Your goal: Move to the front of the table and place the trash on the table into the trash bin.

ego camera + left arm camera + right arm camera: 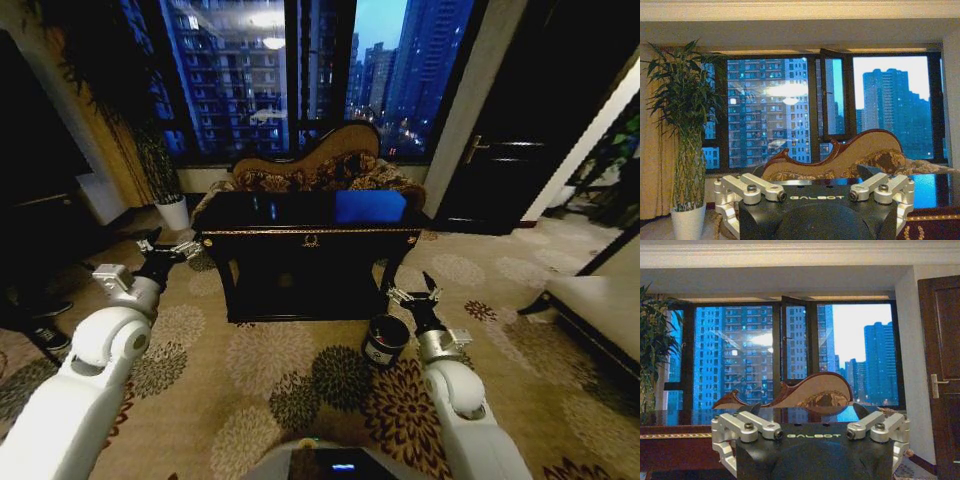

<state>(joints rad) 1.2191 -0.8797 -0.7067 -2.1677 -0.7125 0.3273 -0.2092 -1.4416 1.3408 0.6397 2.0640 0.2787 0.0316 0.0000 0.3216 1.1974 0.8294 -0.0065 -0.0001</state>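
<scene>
text: "GALBOT" — left hand [815, 197] housing; "GALBOT" — right hand [812, 435] housing

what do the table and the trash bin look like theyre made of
The table looks like dark wood with a glossy black finish: its top mirrors the window light, and gold trim edges the front. The trash bin seems smooth black plastic or metal with a pale rim; which one can't be told.

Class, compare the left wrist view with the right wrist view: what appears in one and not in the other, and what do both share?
Left wrist view alone: the white pot of the tall plant beside the window. Right wrist view alone: a dark wooden door with a metal handle. Both share the night skyline through the windows, the curved back of the sofa and the glossy top of the table, each seen over that arm's own open gripper.
</scene>
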